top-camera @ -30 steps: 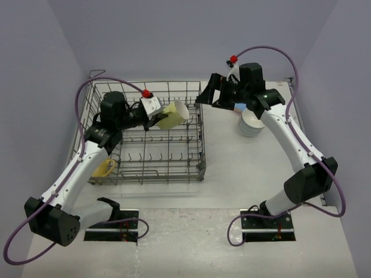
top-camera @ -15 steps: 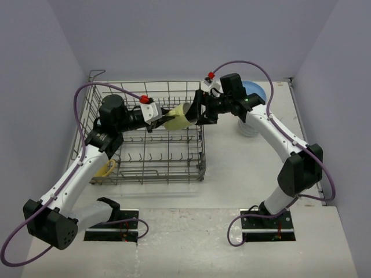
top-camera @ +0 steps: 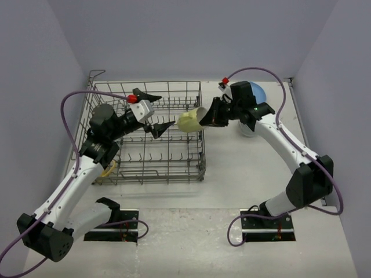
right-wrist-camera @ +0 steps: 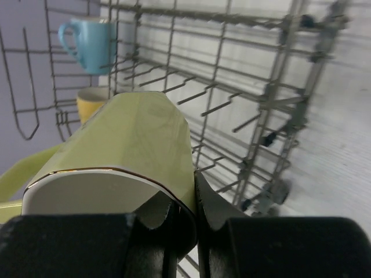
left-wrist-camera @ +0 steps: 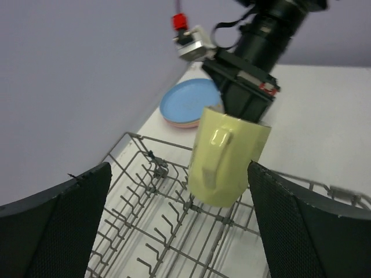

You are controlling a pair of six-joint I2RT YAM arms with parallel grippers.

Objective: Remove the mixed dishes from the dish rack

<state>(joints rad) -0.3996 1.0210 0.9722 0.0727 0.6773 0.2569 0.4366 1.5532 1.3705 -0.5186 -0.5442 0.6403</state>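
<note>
Handover done.
Left gripper (top-camera: 161,110) has spread wide; right gripper (top-camera: 202,117) now pinches the pale yellow-green handled mug (top-camera: 188,121) by its rim, free to carry it off the grey wire dish rack (top-camera: 148,180).

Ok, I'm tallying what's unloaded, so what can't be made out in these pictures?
Bowls: top view, right arm covers most of the stack; count unclear.
Plates: left wrist view, the blue one hides the rest bar a pink edge.
Yellow mug: top view, mostly under the left arm.
</note>
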